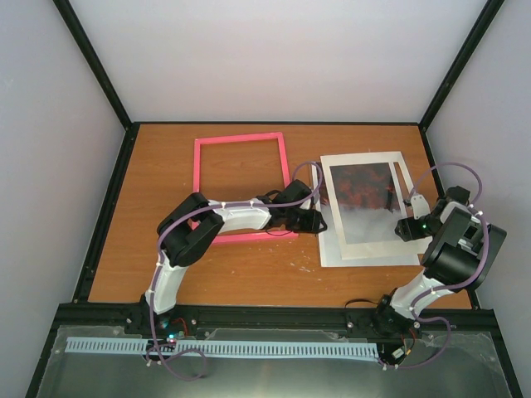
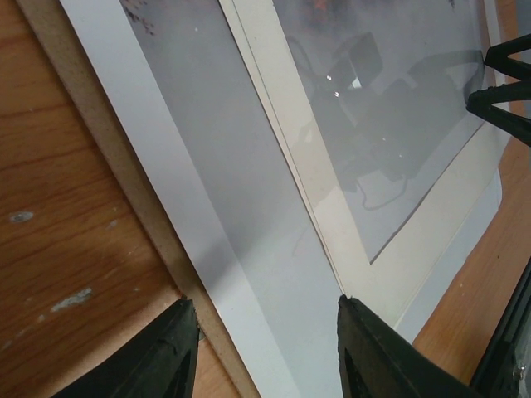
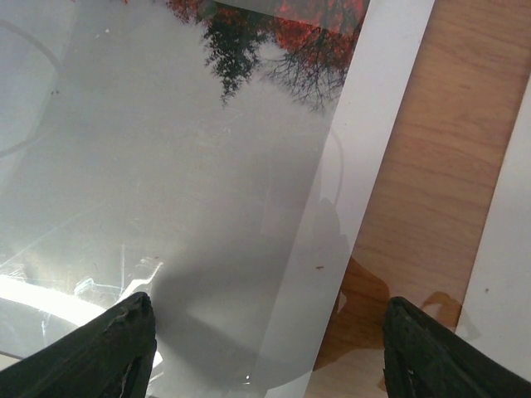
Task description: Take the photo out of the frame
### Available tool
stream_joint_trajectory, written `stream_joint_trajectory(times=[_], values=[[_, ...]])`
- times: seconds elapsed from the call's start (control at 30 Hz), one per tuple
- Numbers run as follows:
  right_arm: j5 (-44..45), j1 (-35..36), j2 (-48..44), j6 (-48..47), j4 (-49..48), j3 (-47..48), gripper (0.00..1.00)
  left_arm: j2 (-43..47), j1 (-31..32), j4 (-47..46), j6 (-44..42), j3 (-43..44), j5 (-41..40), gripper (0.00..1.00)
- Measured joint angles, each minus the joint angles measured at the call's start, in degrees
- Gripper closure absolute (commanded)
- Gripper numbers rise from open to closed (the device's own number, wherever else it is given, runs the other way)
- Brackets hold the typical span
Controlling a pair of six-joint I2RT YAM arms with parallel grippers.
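Hovering with my left gripper (image 2: 265, 303) and right gripper (image 3: 267, 298) spread and empty, I see the white border of the photo between my left fingers.

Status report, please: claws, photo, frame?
Left claw open at photo's left edge. Right claw open over photo. Frame empty, photo outside it. Nothing blocking.

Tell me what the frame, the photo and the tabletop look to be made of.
The frame: probably plastic or painted wood. It has thin bars in a uniform bright pink, and I can't tell which material it is. The photo: glossy print paper, possibly under a clear sheet, since it throws reflections and glare in the wrist views. The tabletop: wood or wood-look laminate, orange-brown with visible grain and fairly matte.
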State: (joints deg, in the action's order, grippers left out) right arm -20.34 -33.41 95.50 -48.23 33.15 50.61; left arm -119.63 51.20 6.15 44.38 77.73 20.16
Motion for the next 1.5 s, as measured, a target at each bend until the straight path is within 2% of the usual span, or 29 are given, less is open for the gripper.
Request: stream_joint_trajectory(times=[0.67,0.97,1.2,1.5], values=[[-1.57,-1.07,0.31,-1.14,-0.04,-0.04,0.29,-2.99,-0.11,-0.2,1.18,1.03,4.22,0.57],[-2.8,-2.19,0.5,-1.9,0.31,0.22,0.29,-2.34,0.09,0.92,2.23,1.62,0.22,0.56],[-3.45,-3.98,-3.23,-1.55,7.63,0.61,0.3,-0.85,0.24,-0.07,2.4,1.62,0.02,0.56],[-10.69,-1.64,-11.21,-2.36,16.35,0.39,0.35,-1.42,0.24,-0.92,2.71,1.77,2.05,0.56]])
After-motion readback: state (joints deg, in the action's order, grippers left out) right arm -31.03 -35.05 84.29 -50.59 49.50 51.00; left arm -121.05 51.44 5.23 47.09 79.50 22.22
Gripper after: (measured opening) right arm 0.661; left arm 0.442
